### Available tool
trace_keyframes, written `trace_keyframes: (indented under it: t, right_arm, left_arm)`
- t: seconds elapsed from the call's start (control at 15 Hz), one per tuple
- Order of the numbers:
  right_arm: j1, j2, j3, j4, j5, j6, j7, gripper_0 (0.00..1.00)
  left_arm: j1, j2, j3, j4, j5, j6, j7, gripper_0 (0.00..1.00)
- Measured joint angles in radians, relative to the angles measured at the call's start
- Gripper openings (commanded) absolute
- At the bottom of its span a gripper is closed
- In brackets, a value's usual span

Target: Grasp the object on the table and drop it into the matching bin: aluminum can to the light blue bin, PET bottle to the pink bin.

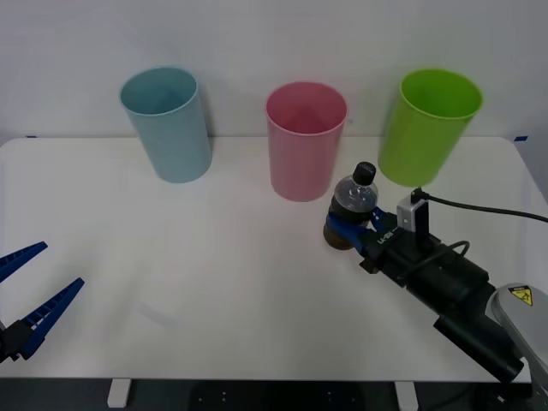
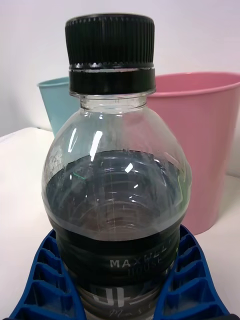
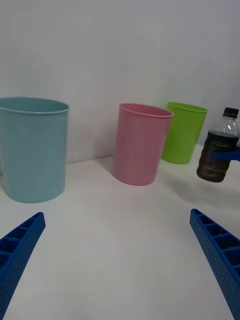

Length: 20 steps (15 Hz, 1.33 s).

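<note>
- Table (image 1: 214,282): white, set against a plain pale wall.
- Light blue bin (image 1: 166,122), pink bin (image 1: 304,139), lime green bin (image 1: 426,125) stand in a row.
- Right gripper (image 1: 349,224) pinches the PET bottle (image 1: 351,214), upright, just beside the pink bin.
- Left gripper (image 1: 34,300) spread wide, at the near left edge.

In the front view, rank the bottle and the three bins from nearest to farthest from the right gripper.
1. The bottle, held in the right gripper, just lifted off the table.
2. The pink bin, just to the gripper's left and behind it.
3. The green bin, behind on its right; nearly level with the pink one.
4. The light blue bin, far on the left.
</note>
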Motion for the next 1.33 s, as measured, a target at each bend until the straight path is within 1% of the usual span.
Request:
trace_keyframes:
  t: [0.4, 0.6, 0.73, 1.07, 1.2, 1.33]
  right_arm:
    - [0.012, -0.051, -0.050, -0.112, 0.020, -0.006, -0.146, 0.00]
    - [-0.011, -0.072, -0.057, -0.152, 0.023, -0.006, -0.163, 0.00]
    - [-0.038, -0.091, -0.057, -0.174, 0.023, -0.008, -0.192, 0.00]
    - [-0.159, -0.134, -0.057, -0.180, 0.026, -0.034, -0.345, 0.00]
    - [-0.213, -0.151, -0.057, -0.164, 0.026, -0.054, -0.388, 0.00]
    - [-0.270, -0.164, -0.057, -0.127, 0.026, -0.081, -0.399, 0.00]
  left_arm:
    - [0.000, 0.000, 0.000, 0.000, 0.000, 0.000, 0.000, 1.00]
    - [0.000, 0.000, 0.000, 0.000, 0.000, 0.000, 0.000, 1.00]
    - [0.000, 0.000, 0.000, 0.000, 0.000, 0.000, 0.000, 1.00]
    - [0.000, 0.000, 0.000, 0.000, 0.000, 0.000, 0.000, 1.00]
    - [0.000, 0.000, 0.000, 0.000, 0.000, 0.000, 0.000, 1.00]
    - [0.000, 0.000, 0.000, 0.000, 0.000, 0.000, 0.000, 1.00]
